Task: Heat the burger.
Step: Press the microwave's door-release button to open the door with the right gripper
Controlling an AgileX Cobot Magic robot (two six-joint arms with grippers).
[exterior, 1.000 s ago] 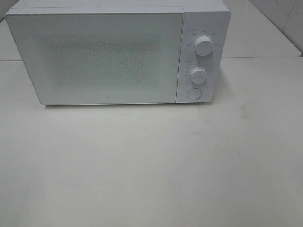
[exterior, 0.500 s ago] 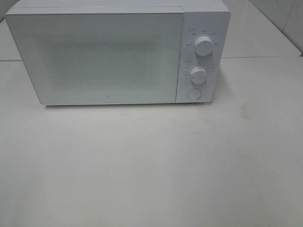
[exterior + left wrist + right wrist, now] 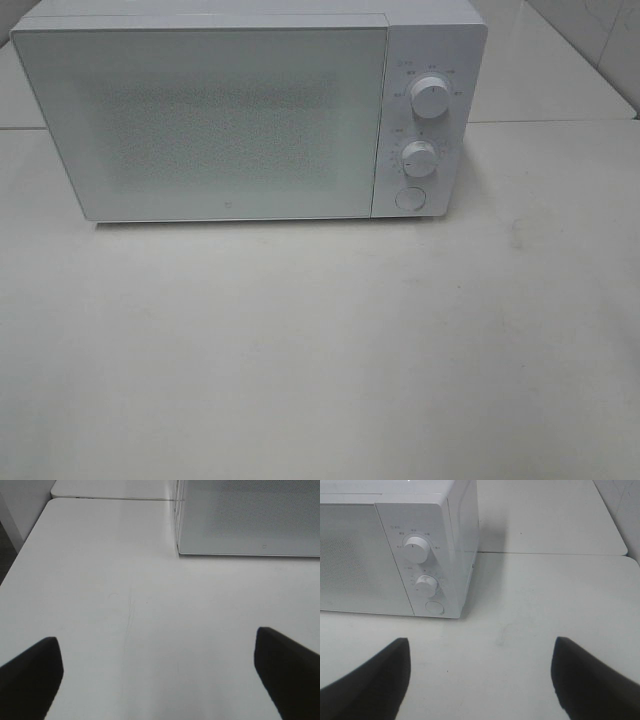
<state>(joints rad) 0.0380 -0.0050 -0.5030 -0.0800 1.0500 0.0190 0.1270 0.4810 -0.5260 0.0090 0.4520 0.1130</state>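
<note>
White microwave (image 3: 225, 120) sat shut on the table (image 3: 320, 350), burger in no view (maybe inside, couldn't tell); left gripper (image 3: 156, 640) and right gripper (image 3: 481, 641) hung wide open, empty, short of it, probably parked clear.

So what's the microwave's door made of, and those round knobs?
The door looks like glass or glossy plastic: smooth, pale, with a fine dotted mesh showing through. The knobs look like matte white plastic, plain and uniform. Hard to be sure.
</note>
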